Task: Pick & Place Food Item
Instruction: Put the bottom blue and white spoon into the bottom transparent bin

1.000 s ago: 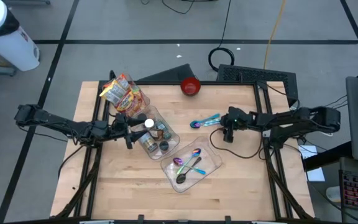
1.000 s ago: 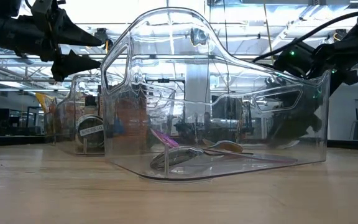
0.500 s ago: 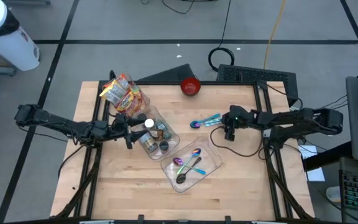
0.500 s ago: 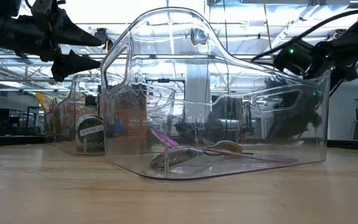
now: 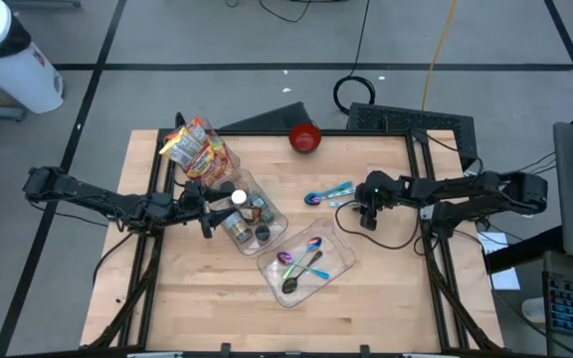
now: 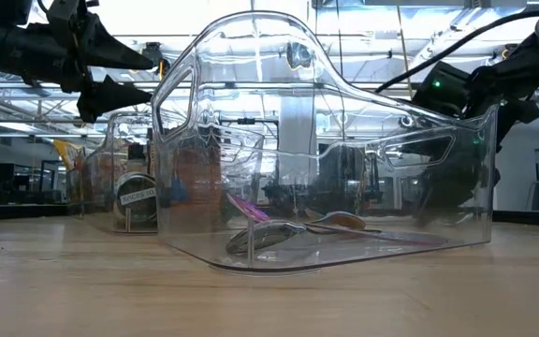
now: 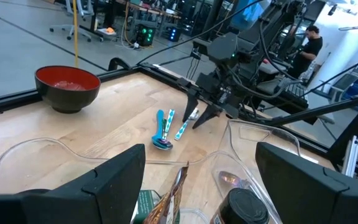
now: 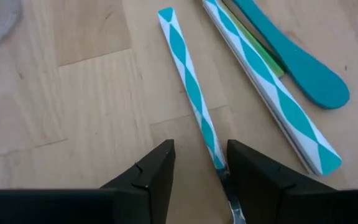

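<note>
Snack bags [image 5: 197, 149] fill a clear bin at the far left, and jars [image 5: 247, 214] stand in a second clear bin beside it. My left gripper [image 5: 210, 204] hangs open and level over the left part of the jar bin, touching nothing; the low view also shows its open fingers [image 6: 148, 80]. Several teal-and-white handled utensils [image 5: 326, 194] lie flat on the wood right of centre. My right gripper [image 8: 201, 152] slants down over them, open, one finger on each side of a utensil handle [image 8: 188, 87]. My right gripper comes from above at a slant, its fingers along the teal-and-white handle [image 8: 215, 149], which lies flat on the table. The handle runs close against one finger's [image 8: 253, 171] inner edge. Whether it touches, I cannot tell.
A red bowl [image 5: 305, 137] sits at the far edge. A clear bin [image 5: 306, 261] holding iridescent spoons lies near the middle, close to the low camera [image 6: 326, 187]. Bare wood stretches along the near edge and the right side.
My right gripper has tipped a little farther down over the utensils, staying in about the same place. The utensils have not moved.
</note>
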